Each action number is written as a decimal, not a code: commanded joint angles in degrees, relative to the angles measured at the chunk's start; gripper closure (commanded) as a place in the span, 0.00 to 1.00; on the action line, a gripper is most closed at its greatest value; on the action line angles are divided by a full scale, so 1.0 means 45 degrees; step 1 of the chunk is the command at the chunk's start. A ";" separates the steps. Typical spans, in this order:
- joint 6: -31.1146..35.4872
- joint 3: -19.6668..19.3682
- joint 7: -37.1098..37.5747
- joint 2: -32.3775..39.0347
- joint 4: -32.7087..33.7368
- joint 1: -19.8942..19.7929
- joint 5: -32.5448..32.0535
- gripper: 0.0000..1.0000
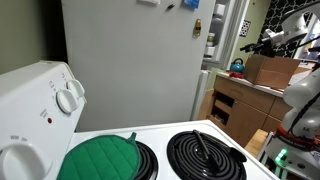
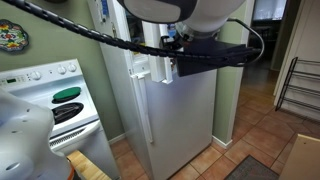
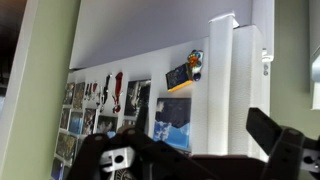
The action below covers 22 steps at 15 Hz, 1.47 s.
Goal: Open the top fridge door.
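Top fridge door (image 1: 221,28) stands ajar (inner racks (image 1: 210,42) visible); gripper (image 3: 190,152) fingers spread, gripping nothing.

We see a white stove (image 1: 40,110) with a green pot holder (image 1: 98,160) lying on one coil burner and a coil burner (image 1: 205,155) with black utensils on it just beside it. Behind the stove rises the fridge's grey side wall (image 1: 130,60). Further behind the stove, a cardboard box (image 1: 272,70) sits on a wooden cabinet (image 1: 238,108). Above the stove hangs a patterned plate (image 2: 12,37).
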 commanded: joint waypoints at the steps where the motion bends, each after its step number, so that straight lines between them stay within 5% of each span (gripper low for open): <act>1: -0.0001 -0.0115 0.0029 -0.0096 0.0011 0.0112 -0.0031 0.00; 7: -0.0751 -0.0365 0.0055 -0.0532 0.0598 -0.0054 -0.0533 0.00; 16: -0.5544 -0.1488 0.1611 -0.1298 0.3273 0.0191 -0.3007 0.00; 22: -0.6445 -0.1391 0.3422 -0.1747 0.4180 0.0170 -0.3473 0.00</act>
